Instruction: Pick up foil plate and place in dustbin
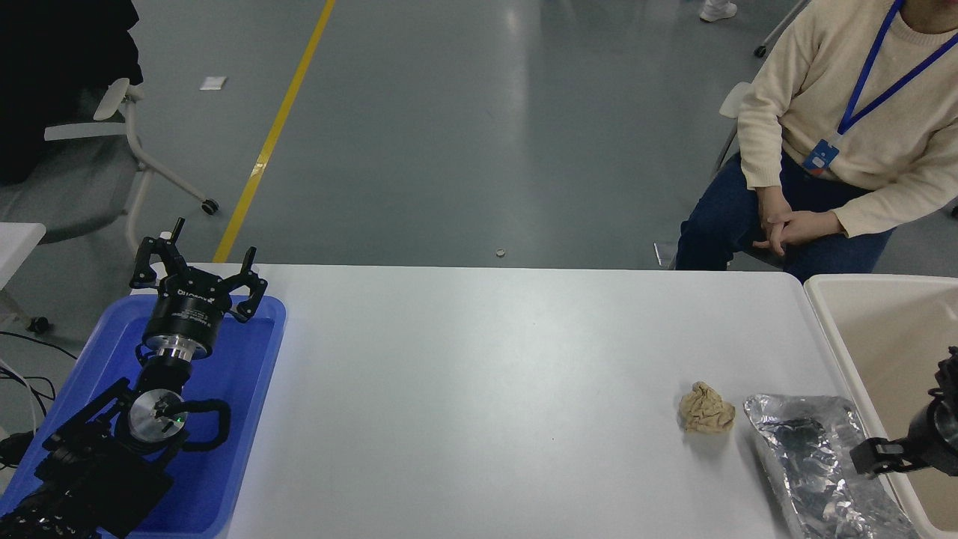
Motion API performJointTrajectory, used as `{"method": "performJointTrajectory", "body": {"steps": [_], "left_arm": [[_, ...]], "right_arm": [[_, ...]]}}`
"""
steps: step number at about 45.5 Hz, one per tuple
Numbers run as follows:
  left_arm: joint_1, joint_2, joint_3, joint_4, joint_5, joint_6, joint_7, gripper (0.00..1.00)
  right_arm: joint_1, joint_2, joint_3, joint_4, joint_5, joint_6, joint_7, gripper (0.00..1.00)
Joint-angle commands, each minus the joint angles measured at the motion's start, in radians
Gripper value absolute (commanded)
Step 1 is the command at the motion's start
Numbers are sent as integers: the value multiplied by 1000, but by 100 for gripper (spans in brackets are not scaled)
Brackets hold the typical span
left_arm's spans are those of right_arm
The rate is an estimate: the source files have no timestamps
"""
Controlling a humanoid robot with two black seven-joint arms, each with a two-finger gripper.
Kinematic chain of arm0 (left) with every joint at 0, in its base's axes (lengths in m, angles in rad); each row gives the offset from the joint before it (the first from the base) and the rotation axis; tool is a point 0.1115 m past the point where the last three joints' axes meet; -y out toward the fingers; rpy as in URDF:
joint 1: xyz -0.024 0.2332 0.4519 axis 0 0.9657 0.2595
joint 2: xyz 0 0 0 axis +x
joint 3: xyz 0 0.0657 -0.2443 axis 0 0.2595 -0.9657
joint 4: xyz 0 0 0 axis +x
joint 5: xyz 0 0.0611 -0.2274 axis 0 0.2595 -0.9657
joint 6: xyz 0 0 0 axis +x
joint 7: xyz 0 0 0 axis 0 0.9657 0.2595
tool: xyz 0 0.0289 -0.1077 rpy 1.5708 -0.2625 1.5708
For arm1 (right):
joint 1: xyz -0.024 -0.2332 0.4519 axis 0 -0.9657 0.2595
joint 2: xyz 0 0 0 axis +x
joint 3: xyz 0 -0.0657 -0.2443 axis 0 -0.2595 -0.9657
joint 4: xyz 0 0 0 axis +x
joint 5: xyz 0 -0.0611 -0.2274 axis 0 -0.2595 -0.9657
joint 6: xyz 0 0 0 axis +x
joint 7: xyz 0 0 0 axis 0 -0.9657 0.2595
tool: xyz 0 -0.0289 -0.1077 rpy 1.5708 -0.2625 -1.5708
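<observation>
One view only, from the head camera, taken as a whole from left to right.

Left side: left gripper [196, 271] parked above the far end of the blue tray [258, 374], fingers spread, holding nothing. Judged idle and kept well apart from the work so as not to obstruct it.

Centre: white table [486, 374] bare across its middle.

Right side: foil plate [812, 464] lying flat on the table near the right front corner, long axis running toward the camera, near end cut off by the bottom edge. Crumpled paper ball [706, 408] just beside its far left corner, apart from it. Dustbin [831, 329] set directly against the right end of the table, rim just beside the plate's right edge; placement judged to keep the carry short.

Right gripper [879, 458] entering from the right edge, low over the plate's right rim where plate and bin rim meet. Finger state: cannot tell, only a dark block visible at the tip. No contact with the foil yet. Position judged as an approach to the near rim, thin crushed foil offering an edge to pinch rather than a body to grasp.

Task judged at the reaching stage: plate not yet lifted.

Far side: a seated person, hands [789, 224] clasped on the lap, clear of the table.
</observation>
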Motion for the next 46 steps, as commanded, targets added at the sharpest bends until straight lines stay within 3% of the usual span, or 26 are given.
{"method": "performJointTrajectory", "body": {"steps": [1, 10, 16, 21, 28, 35, 40, 46], "left_arm": [[-1, 0, 0, 0, 0, 0, 0, 100], [-1, 0, 0, 0, 0, 0, -2, 100], [1, 0, 0, 0, 0, 0, 0, 100], [1, 0, 0, 0, 0, 0, 0, 100], [-1, 0, 0, -1, 0, 0, 0, 100], [-1, 0, 0, 0, 0, 0, 0, 100], [1, 0, 0, 0, 0, 0, 0, 100], [-1, 0, 0, 0, 0, 0, 0, 100]], "right_arm": [[-53, 6, 45, -43, 81, -40, 0, 96], [-98, 34, 47, -49, 86, -43, 0, 84], [-113, 34, 45, -52, 85, -52, -1, 52], [-122, 32, 45, -55, 91, -56, -1, 35], [-121, 34, 48, -52, 111, -55, -1, 21], [-121, 35, 47, -50, 163, -55, -1, 14], [-122, 35, 45, -46, 167, -47, 0, 0], [-122, 34, 44, -38, 169, -41, 0, 0]]}}
